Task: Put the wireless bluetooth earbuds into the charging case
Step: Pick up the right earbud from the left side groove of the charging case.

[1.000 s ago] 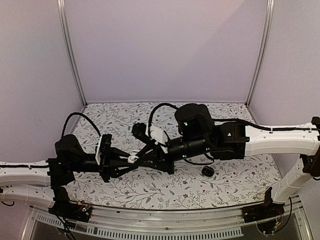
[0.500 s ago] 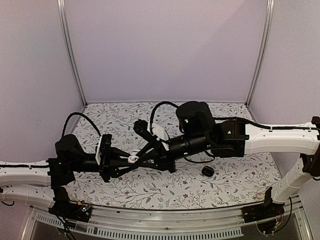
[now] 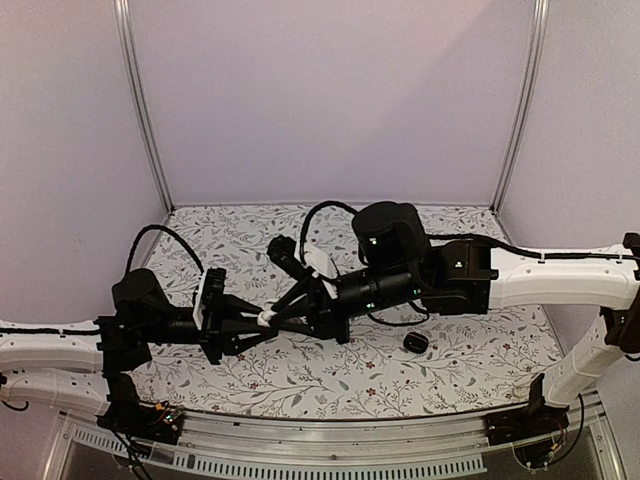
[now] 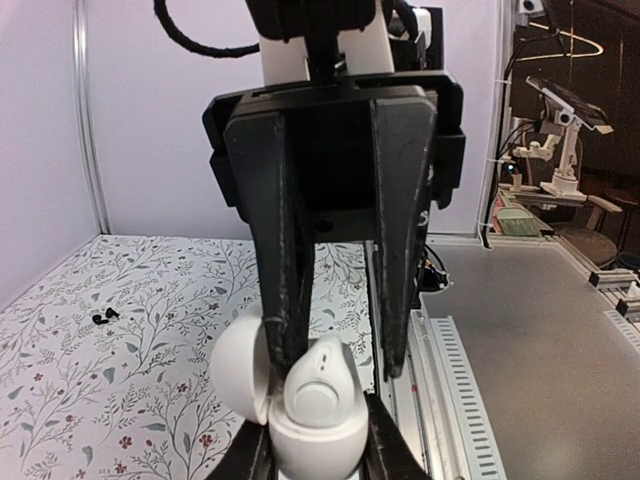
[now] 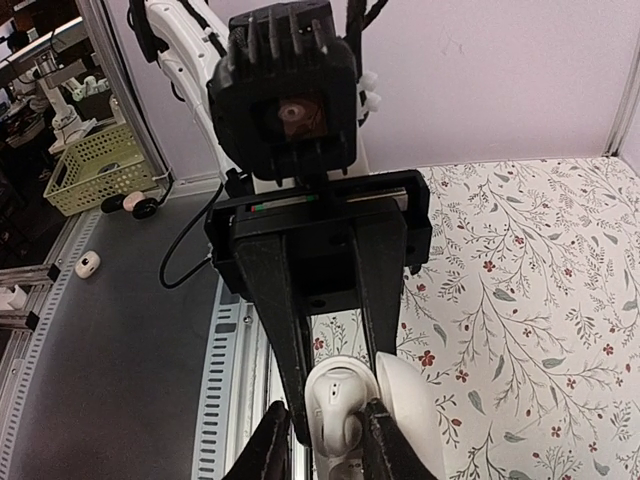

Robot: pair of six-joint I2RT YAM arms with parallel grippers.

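Observation:
My left gripper [image 4: 318, 455] is shut on the base of a white pebble-shaped charging case [image 4: 312, 432], held above the table with its lid [image 4: 238, 372] swung open. A white bud-shaped piece [image 4: 320, 385] sits in the case's well. My right gripper [image 5: 325, 445] faces the left one and is open. Its fingers straddle that white piece [image 5: 335, 405], and one finger [image 4: 285, 300] stands between the piece and the lid. Both grippers meet at the case [image 3: 265, 318]. Two tiny dark earbuds [image 4: 103, 316] lie on the floral table, apart from both grippers.
A black rounded case [image 3: 415, 342] lies on the floral table to the right of the grippers, under the right arm. The table's metal front rail [image 3: 330, 440] runs below the arms. Pale walls close off the back and sides.
The right wrist has turned slightly in place at the case. The left gripper still holds the white case at almost the same spot.

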